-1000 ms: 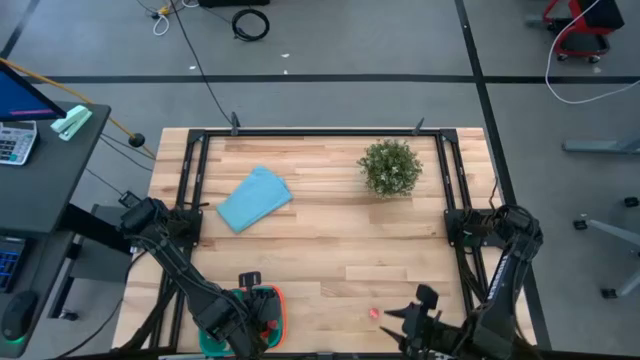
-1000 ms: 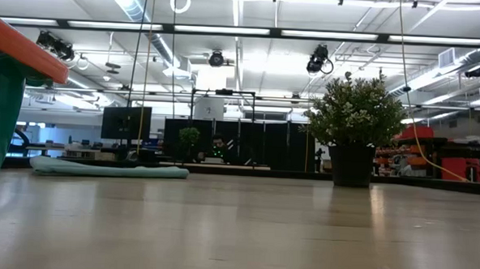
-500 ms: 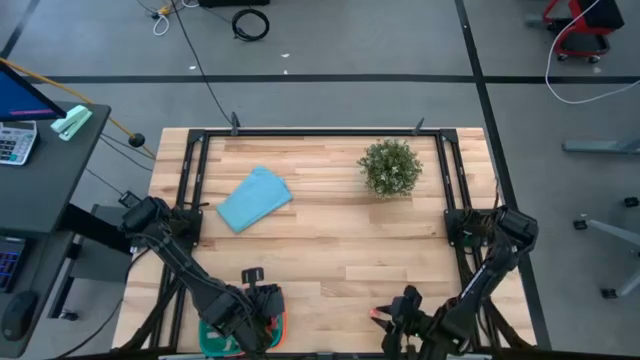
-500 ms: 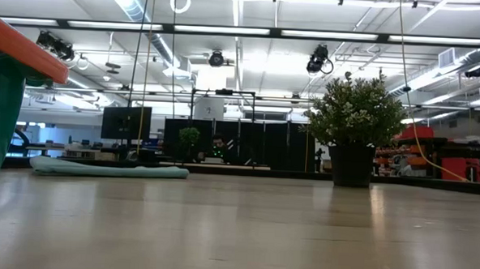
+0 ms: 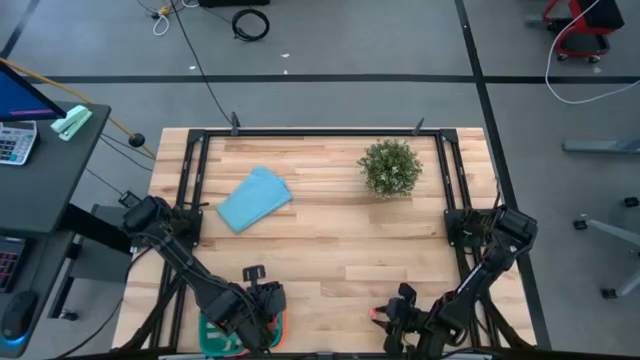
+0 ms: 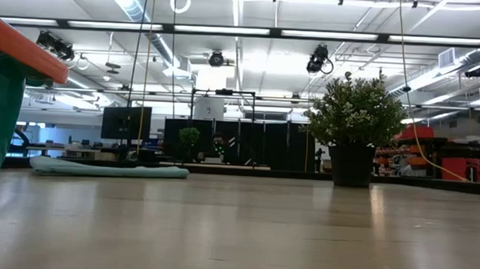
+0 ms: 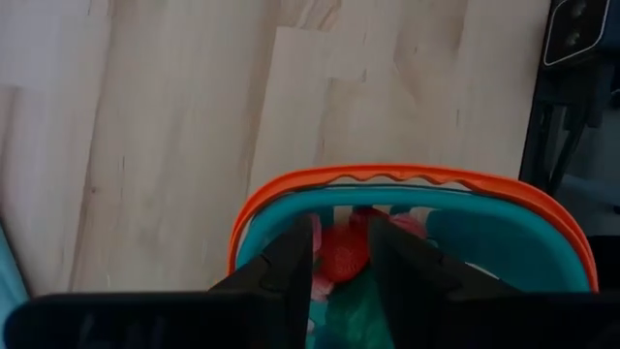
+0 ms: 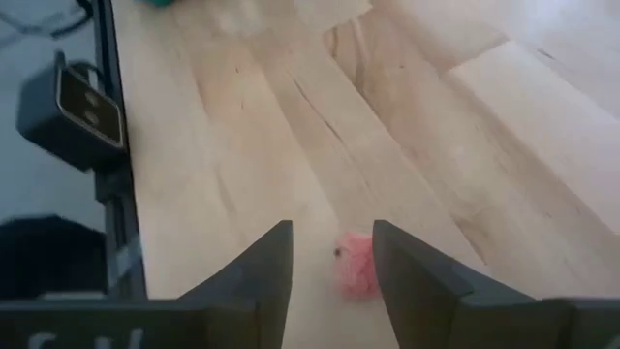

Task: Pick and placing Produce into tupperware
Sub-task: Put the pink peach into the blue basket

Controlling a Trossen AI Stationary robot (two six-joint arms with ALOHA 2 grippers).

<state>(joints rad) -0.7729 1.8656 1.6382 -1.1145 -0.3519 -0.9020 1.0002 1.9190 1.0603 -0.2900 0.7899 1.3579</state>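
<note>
The produce still out is one small pink piece [image 8: 356,265] lying on the bare desk [image 5: 330,250] near its front edge, well apart from the tupperware [image 7: 407,208], which sits at the front left corner and already holds several red and pink pieces. The right tool [image 8: 329,257] hangs just above the pink piece with its fingers spread moderately to either side, so the step in hand looks like the pick of this piece. Next it must drop straight down and close; the left tool [image 7: 339,257] hovers over the tupperware, fingers apart and seemingly empty.
</note>
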